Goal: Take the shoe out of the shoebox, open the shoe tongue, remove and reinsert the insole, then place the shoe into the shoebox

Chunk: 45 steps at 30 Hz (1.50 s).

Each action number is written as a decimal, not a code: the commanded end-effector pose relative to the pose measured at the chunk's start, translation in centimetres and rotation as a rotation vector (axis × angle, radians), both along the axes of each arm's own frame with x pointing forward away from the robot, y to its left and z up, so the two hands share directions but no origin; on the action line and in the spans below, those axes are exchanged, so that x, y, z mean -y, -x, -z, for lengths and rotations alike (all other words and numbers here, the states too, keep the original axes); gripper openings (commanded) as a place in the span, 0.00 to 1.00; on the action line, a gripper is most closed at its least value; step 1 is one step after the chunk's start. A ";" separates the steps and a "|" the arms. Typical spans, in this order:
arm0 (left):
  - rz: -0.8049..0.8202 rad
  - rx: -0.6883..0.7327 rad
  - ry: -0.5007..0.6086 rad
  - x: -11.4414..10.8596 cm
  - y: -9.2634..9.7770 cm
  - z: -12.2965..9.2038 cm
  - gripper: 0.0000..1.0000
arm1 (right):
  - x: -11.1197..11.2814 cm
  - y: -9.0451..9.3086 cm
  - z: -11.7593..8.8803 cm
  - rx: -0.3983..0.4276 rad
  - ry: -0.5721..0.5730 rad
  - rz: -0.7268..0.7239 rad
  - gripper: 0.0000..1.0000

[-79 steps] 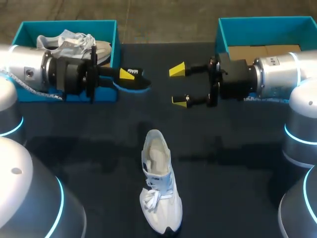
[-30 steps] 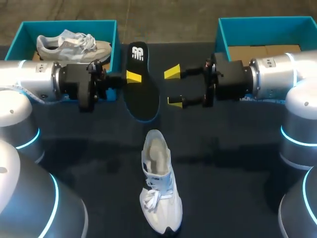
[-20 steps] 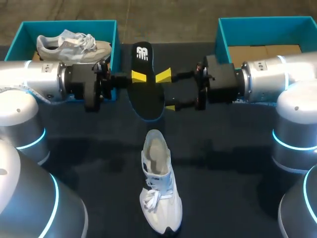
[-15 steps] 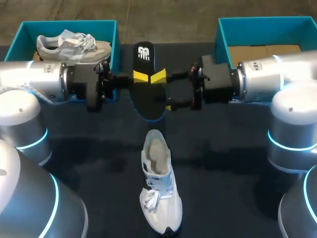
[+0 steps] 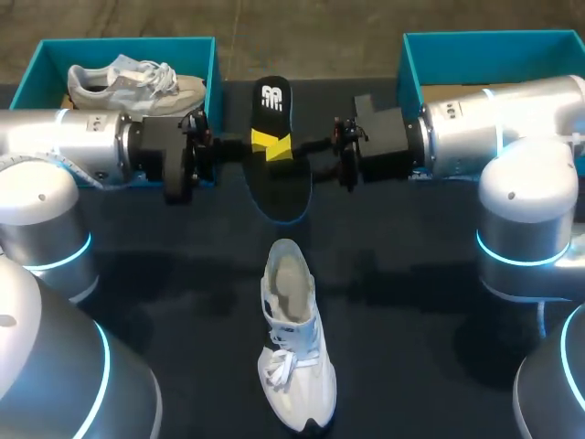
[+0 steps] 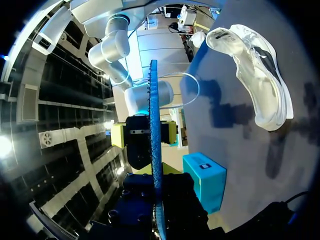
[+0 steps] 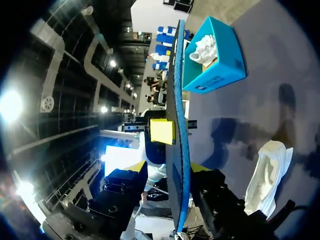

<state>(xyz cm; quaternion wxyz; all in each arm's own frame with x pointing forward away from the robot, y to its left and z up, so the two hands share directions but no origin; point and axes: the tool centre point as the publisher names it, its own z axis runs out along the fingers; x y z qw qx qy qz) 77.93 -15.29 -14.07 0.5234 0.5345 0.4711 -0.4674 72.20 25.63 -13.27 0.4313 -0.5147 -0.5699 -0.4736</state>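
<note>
The left end effector point(image 5: 260, 140) is pinched onto the black insole point(image 5: 279, 178), which is held above the dark tabletop point(image 5: 439, 347) between the two arms, heel end away from the robot, so that its free side is offered to the right end effector point(image 5: 285, 152). In the wrist views the latter's yellow tips are seen spread to either side of the insole and not pressed onto it, so a handover is judged to be in hand but not yet made. At the far corners two teal boxes are set. The right shoebox point(image 5: 484, 37) shows only its cardboard floor and is presumably where the shoe is to be returned. The left shoebox point(image 5: 119, 42) is occupied by a second sneaker point(image 5: 128, 78). The white shoe point(image 5: 292, 347) is stood upright near the front middle, apart from the insole, its mouth facing up so that the insole can be slid back in.
</note>
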 end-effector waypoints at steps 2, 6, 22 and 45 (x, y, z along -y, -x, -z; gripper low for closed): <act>-0.002 0.008 0.005 0.0 -0.1 0.0 0.00 | -0.3 -0.3 0.1 -0.001 0.006 0.003 0.42; -0.005 0.020 0.005 -0.1 -0.1 -0.1 0.00 | -0.1 -0.2 0.3 -0.010 0.007 0.010 0.36; -0.010 0.039 0.013 0.0 0.0 -0.2 0.00 | 0.3 0.0 0.6 -0.027 0.006 0.030 0.18; -0.001 -0.013 -0.038 -2.5 1.7 -0.8 1.00 | 1.0 0.1 1.0 0.033 -0.020 0.090 0.00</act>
